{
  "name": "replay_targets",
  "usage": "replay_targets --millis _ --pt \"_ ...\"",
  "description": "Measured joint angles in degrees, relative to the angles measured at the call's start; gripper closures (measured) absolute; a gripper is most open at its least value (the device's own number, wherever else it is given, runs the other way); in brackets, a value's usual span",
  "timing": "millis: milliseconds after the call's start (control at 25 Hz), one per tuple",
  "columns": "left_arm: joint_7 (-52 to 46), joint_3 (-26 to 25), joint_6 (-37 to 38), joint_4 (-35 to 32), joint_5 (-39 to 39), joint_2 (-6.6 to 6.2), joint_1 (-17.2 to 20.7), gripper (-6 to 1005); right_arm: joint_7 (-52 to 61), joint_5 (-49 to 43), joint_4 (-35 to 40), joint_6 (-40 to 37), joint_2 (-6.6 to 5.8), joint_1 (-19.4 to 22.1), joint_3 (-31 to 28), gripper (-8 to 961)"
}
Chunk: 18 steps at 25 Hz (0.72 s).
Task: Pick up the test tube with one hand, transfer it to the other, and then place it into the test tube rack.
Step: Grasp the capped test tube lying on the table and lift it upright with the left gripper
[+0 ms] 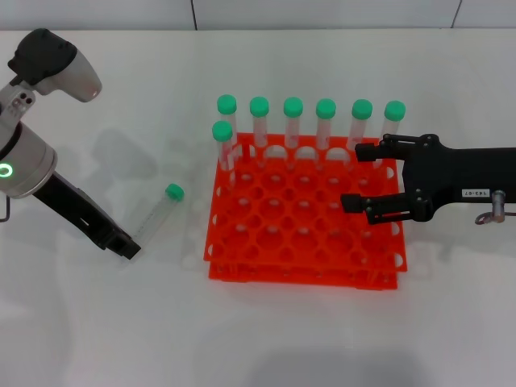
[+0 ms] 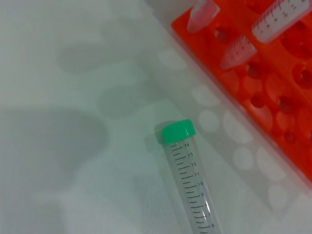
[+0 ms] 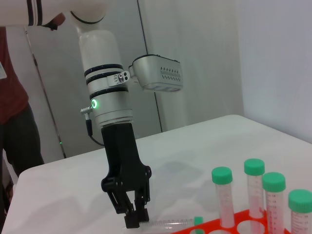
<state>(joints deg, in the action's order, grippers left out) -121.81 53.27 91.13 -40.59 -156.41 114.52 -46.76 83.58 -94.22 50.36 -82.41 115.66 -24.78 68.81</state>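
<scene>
The test tube [image 1: 153,219] lies tilted on the white table left of the orange-red test tube rack [image 1: 306,270], its green cap pointing toward the rack. My left gripper [image 1: 125,244], on the green-ringed arm, sits at the tube's bottom end and looks shut on it. In the left wrist view the test tube [image 2: 190,185] runs out from under the camera, with a corner of the rack [image 2: 292,97] beyond. The right wrist view shows my left gripper [image 3: 131,220] pinching the test tube [image 3: 165,224] low on the table. My right gripper [image 1: 360,176], with the white label, hovers open over the rack's right side.
Several green-capped tubes [image 1: 293,121] stand in the rack's back row, and one more [image 1: 223,143] stands in the second row at the left. Bare white table lies in front of and left of the rack. A person stands beyond the table's far edge in the right wrist view.
</scene>
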Motion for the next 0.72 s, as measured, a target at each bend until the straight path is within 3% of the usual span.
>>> replay_targets --millis 720 --pt "0.0 0.0 -0.2 0.0 0.0 0.00 0.0 803 0.0 0.0 0.2 -0.2 0.00 0.1 -0.3 79"
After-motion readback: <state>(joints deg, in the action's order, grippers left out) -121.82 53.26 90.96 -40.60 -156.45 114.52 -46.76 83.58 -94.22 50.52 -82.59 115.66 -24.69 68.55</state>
